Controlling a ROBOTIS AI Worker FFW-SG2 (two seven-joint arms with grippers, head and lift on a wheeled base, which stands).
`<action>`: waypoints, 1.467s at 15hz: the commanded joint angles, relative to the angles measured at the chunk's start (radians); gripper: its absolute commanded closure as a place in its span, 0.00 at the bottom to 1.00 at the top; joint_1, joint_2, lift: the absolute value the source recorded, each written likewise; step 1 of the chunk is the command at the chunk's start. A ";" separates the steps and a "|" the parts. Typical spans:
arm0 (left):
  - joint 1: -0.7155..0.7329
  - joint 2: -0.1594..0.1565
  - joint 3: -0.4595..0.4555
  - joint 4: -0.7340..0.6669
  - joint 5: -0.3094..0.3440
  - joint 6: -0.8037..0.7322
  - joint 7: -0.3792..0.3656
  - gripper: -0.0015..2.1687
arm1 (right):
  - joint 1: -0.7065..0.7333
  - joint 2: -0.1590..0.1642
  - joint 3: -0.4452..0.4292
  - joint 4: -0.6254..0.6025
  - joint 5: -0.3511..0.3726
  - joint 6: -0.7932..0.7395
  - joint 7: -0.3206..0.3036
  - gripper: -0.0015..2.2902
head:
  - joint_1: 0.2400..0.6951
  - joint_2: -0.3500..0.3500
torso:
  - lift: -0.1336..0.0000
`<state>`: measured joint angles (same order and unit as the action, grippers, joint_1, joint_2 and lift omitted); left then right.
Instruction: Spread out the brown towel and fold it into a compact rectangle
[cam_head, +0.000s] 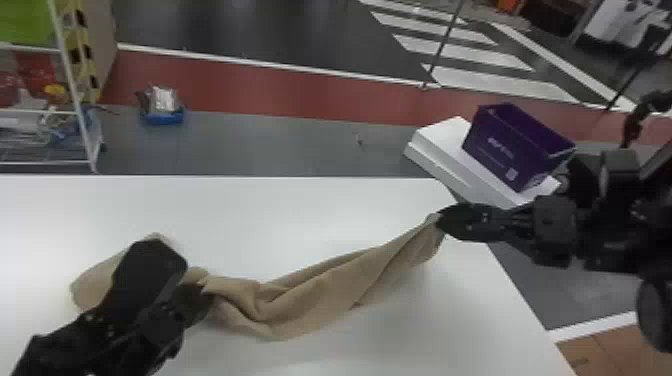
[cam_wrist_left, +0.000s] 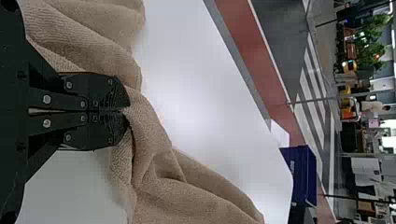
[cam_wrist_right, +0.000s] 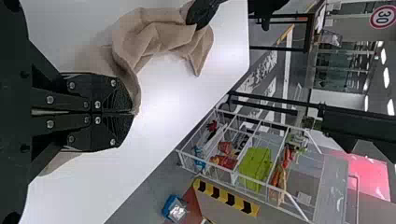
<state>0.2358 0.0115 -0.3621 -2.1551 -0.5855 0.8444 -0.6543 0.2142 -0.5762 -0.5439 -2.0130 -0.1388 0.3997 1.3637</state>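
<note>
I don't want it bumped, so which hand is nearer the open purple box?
Right. The right hand is on the robot's side of the box, slightly to its left; the left hand is much farther off to the box's left.

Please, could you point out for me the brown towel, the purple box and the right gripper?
Brown towel (cam_head: 310, 305), head view: on its middle folds.
Purple box (cam_head: 500, 150), head view: on its long side wall.
Right gripper (cam_wrist_right: 131, 113), right wrist view: between the tips of its fingers.
</note>
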 joint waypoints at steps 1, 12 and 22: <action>-0.102 -0.014 -0.052 0.115 -0.005 0.039 0.055 0.64 | -0.001 0.006 0.024 -0.003 0.007 0.011 0.003 0.54 | 1.00 0.00 | 0.07; 0.172 -0.014 0.089 -0.163 -0.007 0.051 0.114 0.01 | -0.102 0.029 0.024 0.016 -0.107 0.360 -0.117 0.54 | 1.00 0.02 | 0.07; 0.184 -0.008 0.129 -0.255 -0.071 0.143 -0.143 0.01 | -0.280 0.069 -0.027 0.040 -0.246 0.707 -0.319 0.54 | 1.00 0.02 | 0.07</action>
<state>0.3973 0.0024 -0.2254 -2.3884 -0.6541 0.9740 -0.7837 -0.0690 -0.5080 -0.5863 -1.9778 -0.3929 1.1044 1.0437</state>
